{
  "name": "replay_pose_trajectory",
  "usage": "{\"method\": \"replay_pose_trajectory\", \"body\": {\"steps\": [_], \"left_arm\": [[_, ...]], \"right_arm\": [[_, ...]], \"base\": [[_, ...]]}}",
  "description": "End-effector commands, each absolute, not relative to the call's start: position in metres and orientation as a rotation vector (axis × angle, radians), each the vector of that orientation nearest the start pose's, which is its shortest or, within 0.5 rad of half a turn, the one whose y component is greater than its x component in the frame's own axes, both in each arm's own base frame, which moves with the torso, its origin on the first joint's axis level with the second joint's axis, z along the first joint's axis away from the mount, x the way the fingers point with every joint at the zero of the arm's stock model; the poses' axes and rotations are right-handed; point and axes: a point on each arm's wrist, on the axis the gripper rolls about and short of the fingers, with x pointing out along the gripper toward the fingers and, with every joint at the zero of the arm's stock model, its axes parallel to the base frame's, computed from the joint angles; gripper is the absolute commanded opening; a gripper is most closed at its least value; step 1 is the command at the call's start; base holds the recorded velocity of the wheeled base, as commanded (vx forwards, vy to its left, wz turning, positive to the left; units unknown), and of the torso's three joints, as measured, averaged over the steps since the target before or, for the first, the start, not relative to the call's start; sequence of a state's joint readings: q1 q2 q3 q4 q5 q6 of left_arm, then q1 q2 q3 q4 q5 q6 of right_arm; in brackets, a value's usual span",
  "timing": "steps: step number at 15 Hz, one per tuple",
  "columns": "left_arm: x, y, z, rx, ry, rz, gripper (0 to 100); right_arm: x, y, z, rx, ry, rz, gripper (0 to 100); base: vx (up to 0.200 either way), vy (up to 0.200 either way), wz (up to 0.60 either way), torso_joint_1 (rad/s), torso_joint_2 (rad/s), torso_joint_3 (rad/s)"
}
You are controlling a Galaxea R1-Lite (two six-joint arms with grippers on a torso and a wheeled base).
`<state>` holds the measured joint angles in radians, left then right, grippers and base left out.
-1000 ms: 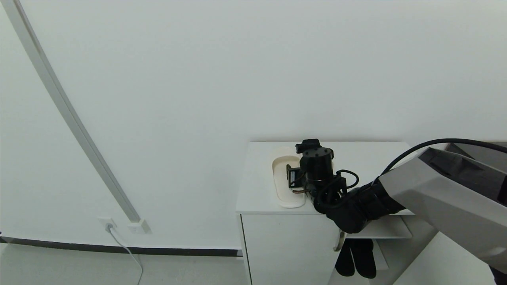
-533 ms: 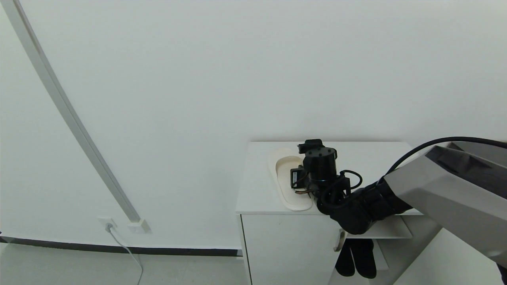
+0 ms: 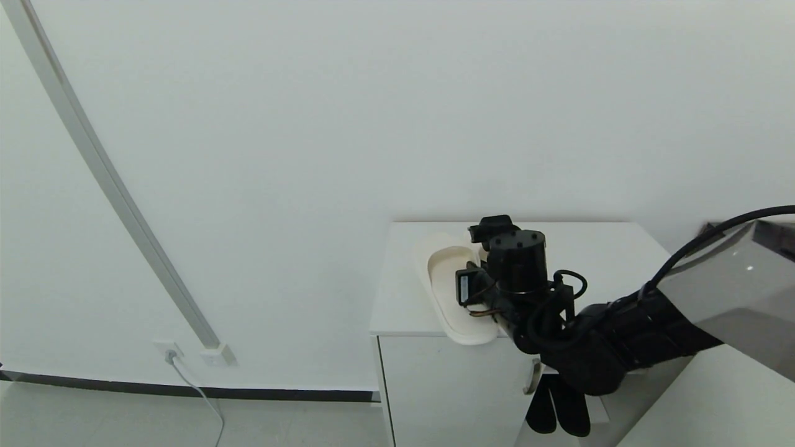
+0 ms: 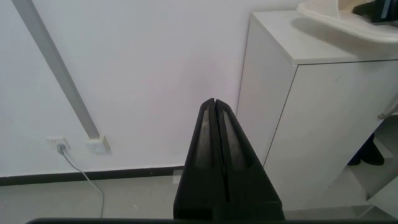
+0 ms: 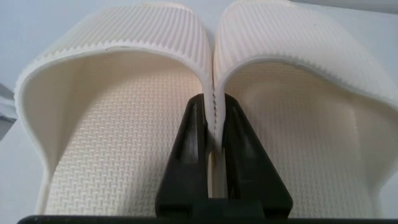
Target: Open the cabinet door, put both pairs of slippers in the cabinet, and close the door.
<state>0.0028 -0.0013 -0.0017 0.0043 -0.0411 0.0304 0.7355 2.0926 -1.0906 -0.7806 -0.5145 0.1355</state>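
My right gripper (image 5: 214, 102) is clenched. Its two black fingers (image 5: 189, 143) pinch the inner side walls of both cream ribbed foam slippers (image 5: 118, 155) together, one wall from each, so a single grip holds the pair. It works from above at the near left part of the top of the white cabinet (image 3: 447, 385). My left gripper (image 4: 215, 106) is pressed closed with nothing between its fingers, held low and to the left of the cabinet, facing the wall.

The cream slippers lie side by side with their ribbed straps at the far end and their finely embossed footbeds toward me. They sit on the left half of the cabinet top, and their near ends jut out past its near edge. I cannot tell whether the soles touch the top or are just clear of it.

The cabinet's left front panel carries a metal handle (image 3: 532, 377) on its right edge. Just right of that, a pair of black slippers (image 3: 559, 410) shows low inside the open compartment.

A second ago the cream pair lay wholly on the top. Since then it has slid nearer and now overhangs the edge, and my right arm has drawn back toward me and to the right. The black pair has not moved
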Motion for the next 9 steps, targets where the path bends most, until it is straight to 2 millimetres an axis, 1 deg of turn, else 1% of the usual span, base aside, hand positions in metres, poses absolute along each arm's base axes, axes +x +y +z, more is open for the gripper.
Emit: {"method": "replay_pose_trajectory", "body": {"steps": [1,2,3,9], "left_arm": [[-0.023,-0.001,0.075,0.031,0.002,-0.038,0],[-0.023,-0.001,0.075,0.031,0.002,-0.038,0],[-0.023,-0.001,0.075,0.031,0.002,-0.038,0],[-0.023,-0.001,0.075,0.031,0.002,-0.038,0]], "right_arm": [[0.258,0.249,0.144,-0.005,0.212,0.275,0],[0.236,0.241,0.138,-0.029,0.233,0.303,0],[0.231,0.239,0.138,-0.027,0.228,0.311,0],[0.231,0.239,0.142,-0.006,0.204,0.307,0]], "base": [[0.000,0.000,0.00,0.000,0.00,0.000],[0.000,0.000,0.00,0.000,0.00,0.000],[0.000,0.000,0.00,0.000,0.00,0.000],[0.000,0.000,0.00,0.000,0.00,0.000]]}}
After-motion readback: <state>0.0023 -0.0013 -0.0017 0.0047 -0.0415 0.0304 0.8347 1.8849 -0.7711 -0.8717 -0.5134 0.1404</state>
